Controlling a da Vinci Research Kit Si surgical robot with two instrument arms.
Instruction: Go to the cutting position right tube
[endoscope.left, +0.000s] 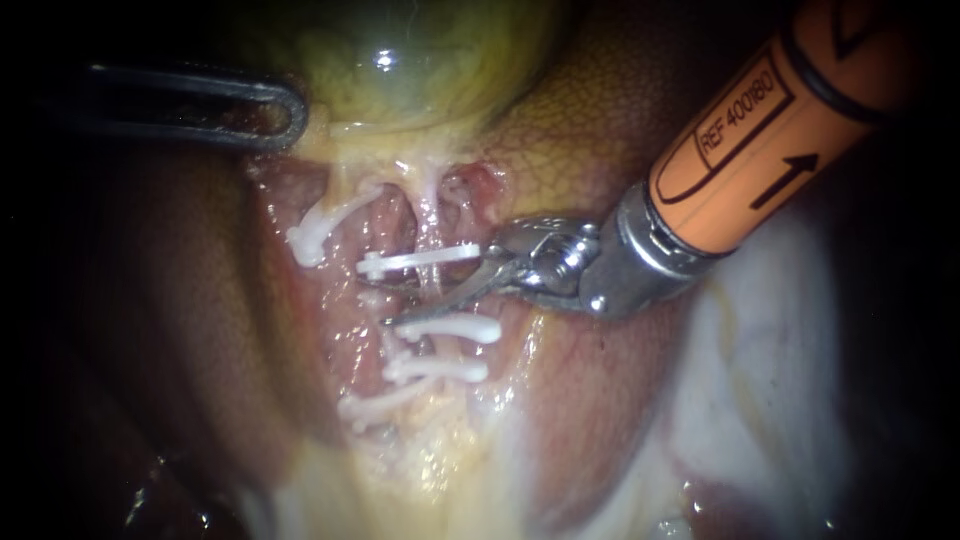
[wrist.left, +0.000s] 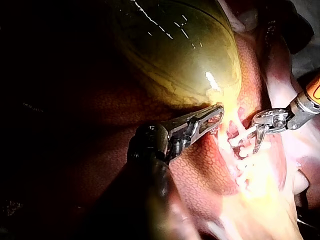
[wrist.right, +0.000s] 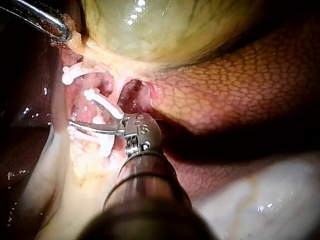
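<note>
My right instrument (endoscope.left: 440, 292), with an orange shaft and metal wrist, reaches in from the upper right. Its thin blades stand open at the right tube (endoscope.left: 432, 208), between the upper white clip (endoscope.left: 420, 262) and the clip below it (endoscope.left: 450, 328). The lower blade lies across the tube just above that second clip. The right wrist view shows one blade (wrist.right: 95, 127) reaching between the clips. My left instrument (endoscope.left: 285, 115) comes in from the left, its dark slotted jaws shut on the neck of the yellow-green gallbladder (endoscope.left: 420, 60). It also shows in the left wrist view (wrist.left: 212, 116).
More white clips sit lower on the tubes (endoscope.left: 435, 370) and on the left tube (endoscope.left: 320, 232). Mottled brown liver (endoscope.left: 600, 130) lies behind my right instrument. Pale whitish tissue (endoscope.left: 760, 380) spreads under its shaft, and dark liver (endoscope.left: 150, 330) fills the left side.
</note>
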